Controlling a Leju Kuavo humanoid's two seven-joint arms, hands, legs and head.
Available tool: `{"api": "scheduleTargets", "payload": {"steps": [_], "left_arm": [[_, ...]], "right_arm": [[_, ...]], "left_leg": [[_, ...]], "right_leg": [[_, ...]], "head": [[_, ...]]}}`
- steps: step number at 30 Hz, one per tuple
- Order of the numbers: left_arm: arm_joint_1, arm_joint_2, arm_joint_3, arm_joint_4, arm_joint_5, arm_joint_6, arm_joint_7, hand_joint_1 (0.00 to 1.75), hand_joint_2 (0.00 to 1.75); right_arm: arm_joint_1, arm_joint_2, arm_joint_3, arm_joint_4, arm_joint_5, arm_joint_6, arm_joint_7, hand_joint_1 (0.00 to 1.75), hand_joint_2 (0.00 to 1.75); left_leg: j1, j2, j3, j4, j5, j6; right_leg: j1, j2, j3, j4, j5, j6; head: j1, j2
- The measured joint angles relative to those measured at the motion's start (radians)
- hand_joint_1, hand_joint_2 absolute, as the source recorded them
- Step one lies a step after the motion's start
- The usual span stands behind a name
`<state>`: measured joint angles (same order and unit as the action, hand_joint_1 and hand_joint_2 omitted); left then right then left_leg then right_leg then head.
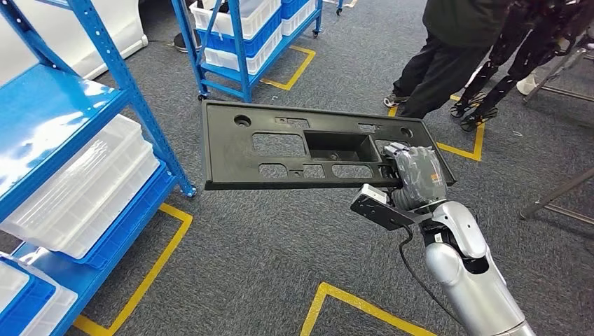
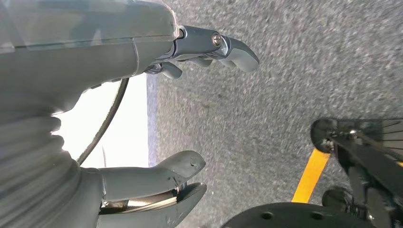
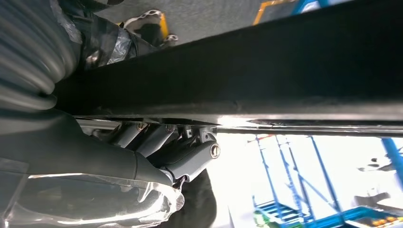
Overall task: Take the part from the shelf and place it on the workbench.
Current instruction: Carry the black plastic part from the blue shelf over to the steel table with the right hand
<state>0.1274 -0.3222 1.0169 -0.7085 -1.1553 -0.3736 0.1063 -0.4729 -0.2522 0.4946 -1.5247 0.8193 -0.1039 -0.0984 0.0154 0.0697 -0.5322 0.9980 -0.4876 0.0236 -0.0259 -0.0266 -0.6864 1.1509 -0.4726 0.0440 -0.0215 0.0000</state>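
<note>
The right hand (image 1: 415,175) is gripping the part (image 1: 308,145), a long flat black panel, by its near right corner, so that nearly the whole panel is reaching out level to the left of the hand, its long axis running crosswise above the grey carpet (image 1: 266,259). The left hand (image 2: 142,109) is hanging over the carpet with fingers apart and holding nothing. Judging by this, the setting-down is depending on the right hand alone, with the panel's far end swinging widest.

Silver right arm (image 1: 466,276) with a black cable, grey ribbed wrist cover, dark screw-jointed fingers (image 2: 223,45).
</note>
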Motion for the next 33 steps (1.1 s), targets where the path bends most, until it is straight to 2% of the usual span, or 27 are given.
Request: {"api": "scheduleTargets", "payload": {"steps": [1,3,5,6,8,9,10,11,12,13,14,15,16,17,18,19,21,22,23,25,26,27,28,29,30,31,33], "left_arm": [[-0.002,-0.003,0.004,-0.002,-0.002,-0.001,-0.001,0.00,1.75],[-0.005,-0.006,0.012,-0.007,-0.007,-0.002,-0.004,0.00,1.75],[-0.008,-0.008,0.017,-0.011,-0.012,-0.003,-0.006,0.00,1.75],[-0.010,-0.010,0.019,-0.012,-0.015,-0.004,-0.008,0.00,1.75],[-0.012,-0.012,0.024,-0.015,-0.023,-0.005,-0.010,0.00,1.75],[-0.012,-0.013,0.029,-0.016,-0.026,-0.006,-0.012,0.00,1.75],[-0.012,-0.013,0.035,-0.016,-0.030,-0.007,-0.013,0.00,1.75],[-0.012,-0.014,0.041,-0.017,-0.032,-0.007,-0.013,0.00,1.75],[-0.011,-0.014,0.045,-0.017,-0.034,-0.007,-0.013,0.00,1.75],[-0.011,-0.015,0.047,-0.017,-0.035,-0.008,-0.013,0.00,1.75],[-0.011,-0.015,0.049,-0.018,-0.036,-0.008,-0.013,0.00,1.75],[-0.011,-0.015,0.050,-0.019,-0.037,-0.008,-0.013,0.00,1.75],[-0.012,-0.015,0.051,-0.020,-0.037,-0.008,-0.013,0.00,1.75],[-0.012,-0.016,0.053,-0.021,-0.037,-0.008,-0.013,0.00,1.75],[-0.013,-0.017,0.056,-0.022,-0.037,-0.008,-0.013,0.00,1.75],[-0.013,-0.018,0.059,-0.023,-0.036,-0.008,-0.013,0.00,1.75],[-0.013,-0.019,0.062,-0.026,-0.036,-0.008,-0.014,0.00,1.75],[-0.014,-0.020,0.062,-0.028,-0.036,-0.008,-0.014,0.00,1.75],[-0.014,-0.021,0.063,-0.029,-0.036,-0.008,-0.015,0.00,1.75],[-0.013,-0.022,0.064,-0.031,-0.036,-0.008,-0.015,0.00,1.75],[-0.012,-0.023,0.065,-0.031,-0.036,-0.009,-0.015,0.00,1.75],[-0.012,-0.023,0.066,-0.031,-0.037,-0.010,-0.015,0.00,1.75],[-0.012,-0.023,0.066,-0.031,-0.037,-0.011,-0.015,0.00,1.75],[-0.012,-0.023,0.067,-0.032,-0.039,-0.012,-0.016,0.00,1.75],[-0.013,-0.024,0.067,-0.033,-0.042,-0.014,-0.016,0.00,1.75],[-0.014,-0.024,0.068,-0.033,-0.046,-0.016,-0.018,0.00,1.75],[-0.015,-0.025,0.072,-0.034,-0.054,-0.019,-0.022,0.00,1.75]], "right_arm": [[0.000,0.000,-0.002,-0.002,0.000,0.000,0.000,1.75,1.75],[0.000,0.000,-0.006,-0.006,-0.002,0.001,0.000,1.75,1.75],[0.001,-0.001,-0.012,-0.007,-0.003,0.003,0.000,1.75,1.75],[0.002,-0.001,-0.014,-0.009,-0.003,0.004,0.000,1.75,1.75],[0.001,-0.002,-0.017,-0.013,-0.008,0.011,-0.001,1.75,1.75],[0.000,-0.001,-0.018,-0.014,-0.012,0.015,-0.001,1.75,1.75],[0.000,0.000,-0.018,-0.015,-0.017,0.020,-0.002,1.75,1.75],[0.000,0.001,-0.018,-0.015,-0.020,0.024,-0.002,1.75,1.75],[0.002,0.001,-0.018,-0.015,-0.021,0.027,-0.003,1.75,1.75],[0.003,0.002,-0.018,-0.015,-0.021,0.029,-0.003,1.75,1.75],[0.003,0.002,-0.018,-0.015,-0.021,0.031,-0.003,1.75,1.75],[0.003,0.002,-0.019,-0.015,-0.022,0.031,-0.003,1.75,1.75],[0.002,0.002,-0.019,-0.015,-0.022,0.031,-0.003,1.75,1.75],[0.002,0.002,-0.019,-0.015,-0.022,0.031,-0.003,1.75,1.75],[0.001,0.002,-0.019,-0.015,-0.023,0.031,-0.003,1.75,1.75],[0.001,0.002,-0.019,-0.015,-0.023,0.031,-0.003,1.75,1.75],[0.003,0.001,-0.020,-0.016,-0.023,0.031,-0.003,1.75,1.75],[0.004,0.001,-0.022,-0.016,-0.023,0.031,-0.003,1.75,1.75],[0.003,0.000,-0.023,-0.017,-0.023,0.031,-0.003,1.75,1.75],[0.002,-0.001,-0.024,-0.018,-0.023,0.031,-0.003,1.75,1.75],[0.003,0.000,-0.024,-0.018,-0.023,0.031,-0.003,1.75,1.75],[0.004,0.000,-0.024,-0.018,-0.023,0.031,-0.003,1.75,1.75],[0.006,0.000,-0.024,-0.018,-0.023,0.031,-0.003,1.75,1.75],[0.007,0.000,-0.024,-0.018,-0.023,0.031,-0.003,1.75,1.75],[0.007,0.000,-0.024,-0.018,-0.023,0.031,-0.003,1.75,1.75],[0.006,0.000,-0.024,-0.018,-0.023,0.031,-0.003,1.75,1.75],[0.005,0.000,-0.024,-0.020,-0.023,0.031,-0.004,1.75,1.75]], "left_leg": [[-0.003,0.010,0.003,0.001,-0.004,-0.005],[-0.007,0.025,0.009,0.002,-0.010,-0.017],[-0.007,0.041,0.015,-0.001,-0.015,-0.028],[-0.005,0.035,0.017,0.004,-0.022,-0.033],[-0.001,-0.007,-0.006,0.063,-0.064,-0.039],[0.001,-0.036,-0.034,0.125,-0.097,-0.040],[0.001,-0.053,-0.068,0.193,-0.129,-0.039],[0.001,-0.062,-0.102,0.258,-0.151,-0.039],[0.001,-0.065,-0.125,0.296,-0.156,-0.038],[0.001,-0.066,-0.132,0.298,-0.141,-0.036],[0.001,-0.069,-0.123,0.265,-0.109,-0.034],[0.001,-0.080,-0.099,0.204,-0.066,-0.031],[0.002,-0.105,-0.074,0.138,-0.032,-0.027],[0.004,-0.127,-0.054,0.084,-0.011,-0.025],[0.004,-0.145,-0.041,0.052,-0.002,-0.024],[0.003,-0.152,-0.037,0.041,-0.004,-0.022],[0.001,-0.130,-0.032,0.031,0.000,-0.012],[0.001,-0.117,-0.028,0.024,0.004,-0.005],[0.001,-0.104,-0.025,0.017,0.008,0.002],[-0.002,-0.078,-0.023,0.011,0.010,0.010],[-0.003,-0.064,-0.023,0.012,0.009,0.012],[-0.004,-0.050,-0.023,0.012,0.008,0.012],[-0.005,-0.036,-0.023,0.012,0.006,0.012],[-0.005,-0.023,-0.021,0.013,0.004,0.011],[-0.005,-0.011,-0.018,0.013,0.001,0.009],[-0.006,0.000,-0.015,0.013,-0.002,0.005],[-0.010,0.017,-0.010,0.014,-0.009,-0.004]], "right_leg": [[0.003,-0.019,0.036,-0.065,0.021,-0.004],[0.012,-0.037,0.065,-0.121,0.029,-0.017],[0.016,-0.017,0.065,-0.121,0.030,-0.030],[0.015,-0.007,0.067,-0.125,0.031,-0.037],[0.011,0.012,0.073,-0.133,0.035,-0.052],[0.011,0.022,0.074,-0.135,0.035,-0.057],[0.013,0.032,0.074,-0.135,0.035,-0.061],[0.015,0.045,0.073,-0.133,0.034,-0.063],[0.017,0.057,0.073,-0.131,0.033,-0.065],[0.018,0.071,0.073,-0.129,0.032,-0.065],[0.019,0.086,0.073,-0.125,0.031,-0.065],[0.019,0.099,0.073,-0.122,0.029,-0.063],[0.020,0.111,0.070,-0.116,0.027,-0.060],[0.020,0.123,0.066,-0.111,0.026,-0.056],[0.018,0.135,0.061,-0.107,0.026,-0.050],[0.016,0.146,0.055,-0.106,0.028,-0.043],[0.011,0.160,0.050,-0.108,0.032,-0.030],[0.011,0.144,0.045,-0.099,0.026,-0.025],[0.013,0.117,0.033,-0.073,0.009,-0.021],[0.014,0.056,-0.015,0.029,-0.049,-0.014],[0.012,0.042,-0.045,0.092,-0.077,-0.011],[0.010,0.036,-0.066,0.135,-0.090,-0.008],[0.009,0.032,-0.072,0.149,-0.086,-0.006],[0.008,0.027,-0.054,0.118,-0.063,-0.006],[0.008,0.015,-0.019,0.055,-0.029,-0.007],[0.012,-0.007,0.020,-0.016,-0.004,-0.010],[0.023,-0.036,0.070,-0.108,0.021,-0.022]], "head": [[-0.001,0.000],[-0.001,0.000],[-0.001,0.000],[-0.002,0.000],[-0.002,0.000],[-0.002,0.000],[-0.002,0.000],[-0.002,0.000],[-0.002,0.000],[-0.002,0.000],[-0.002,0.000],[-0.002,0.000],[-0.002,0.000],[-0.002,0.000],[-0.002,0.000],[-0.002,0.000],[-0.002,0.000],[-0.001,0.000],[0.000,0.000],[0.002,0.000],[0.002,0.000],[0.003,0.000],[0.003,0.000],[0.003,0.000],[0.003,0.000],[0.003,0.000],[0.002,0.000]]}}
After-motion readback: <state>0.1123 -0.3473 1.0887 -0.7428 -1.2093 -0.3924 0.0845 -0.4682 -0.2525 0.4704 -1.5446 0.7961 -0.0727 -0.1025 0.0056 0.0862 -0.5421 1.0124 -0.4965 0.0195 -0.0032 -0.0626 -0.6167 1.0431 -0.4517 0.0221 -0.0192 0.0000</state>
